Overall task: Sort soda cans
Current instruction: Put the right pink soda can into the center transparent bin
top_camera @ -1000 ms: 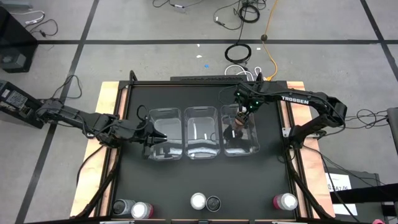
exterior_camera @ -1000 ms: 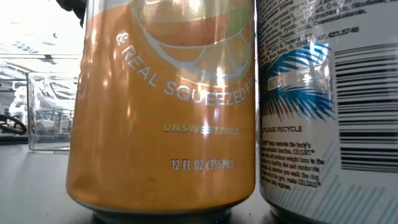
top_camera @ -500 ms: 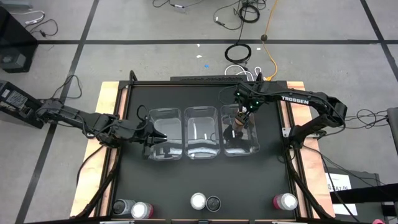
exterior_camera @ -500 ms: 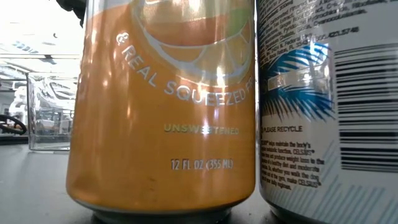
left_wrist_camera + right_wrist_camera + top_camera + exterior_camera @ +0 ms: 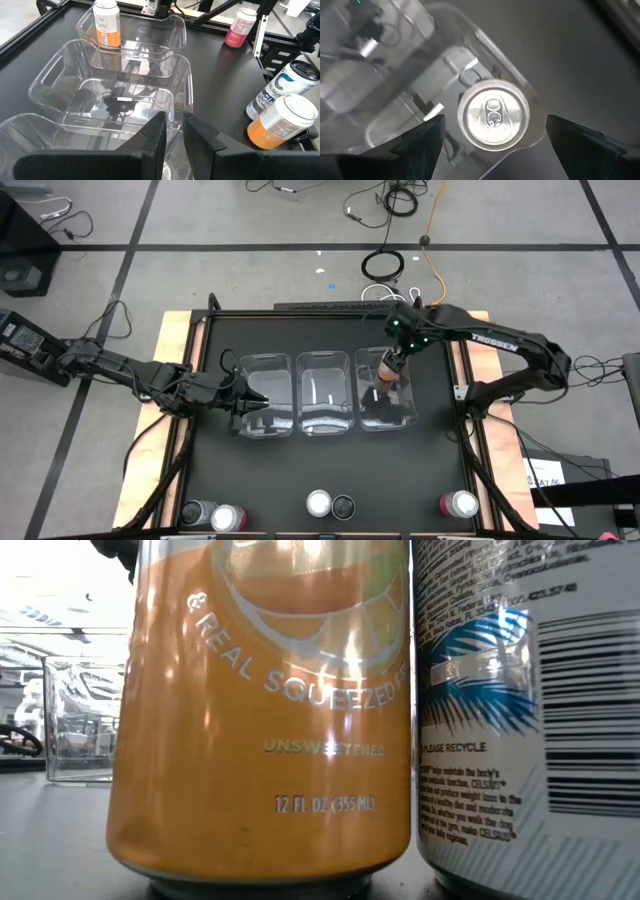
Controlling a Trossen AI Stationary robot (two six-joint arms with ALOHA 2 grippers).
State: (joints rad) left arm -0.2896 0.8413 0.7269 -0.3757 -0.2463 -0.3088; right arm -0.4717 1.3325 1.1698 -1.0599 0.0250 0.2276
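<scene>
While hidden from the low view, orange can (image 5: pixel 493 116) seen upright in bin (image 5: pixel 388 390), silvery top, right gripper (image 5: pixel 392 366) jaws wide above, left gripper (image 5: pixel 174 131) jaws narrow, empty.

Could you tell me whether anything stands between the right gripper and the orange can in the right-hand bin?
Nothing visible does. The right gripper hangs open directly above the orange can, which stands upright in the right-hand bin; only open air separates the fingers from its silvery top.

I work in a robotics lab: my black table (image 5: pixel 320 470) sits in a wooden frame (image 5: pixel 175 340) on a grey tiled floor (image 5: pixel 250 280), with loose cables (image 5: pixel 385 265) trailing behind.
</scene>
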